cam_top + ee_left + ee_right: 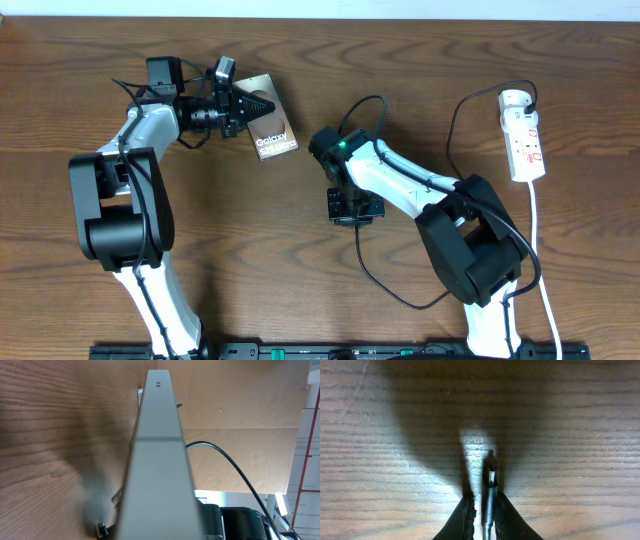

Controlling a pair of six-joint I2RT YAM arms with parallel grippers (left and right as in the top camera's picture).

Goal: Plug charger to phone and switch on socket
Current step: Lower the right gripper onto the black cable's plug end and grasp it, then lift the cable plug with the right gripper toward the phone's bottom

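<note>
Left hand [240,108], seen from overhead, is closed on the near edge of the phone [272,128], a flat rectangle with a glossy brown-bronze back, a dark oval and white "Galaxy" lettering, held at a slant above the wood-grain tabletop [400,50]. The right hand [355,212] points down at mid-table, with the charger [372,98], a thin black cable, looping above and below it. One run of that cable curves away to the round end of the socket [524,140], a short white strip with red markings and a thick white cord, far to the right and well apart from the phone.

From the left wrist, the phone [157,460] appears edge-on as a long, smooth grey band with two tiny holes near its far end. The striped tabletop [50,435] lies on the left. The holding fingers do not show clearly.

From the right wrist, the right hand [484,505] is part open around the charger [491,477]: two dark tapered fingers [465,520] stand either side of its slim plug, whose small metal tip juts forward just above the shadowed tabletop [570,420].
</note>
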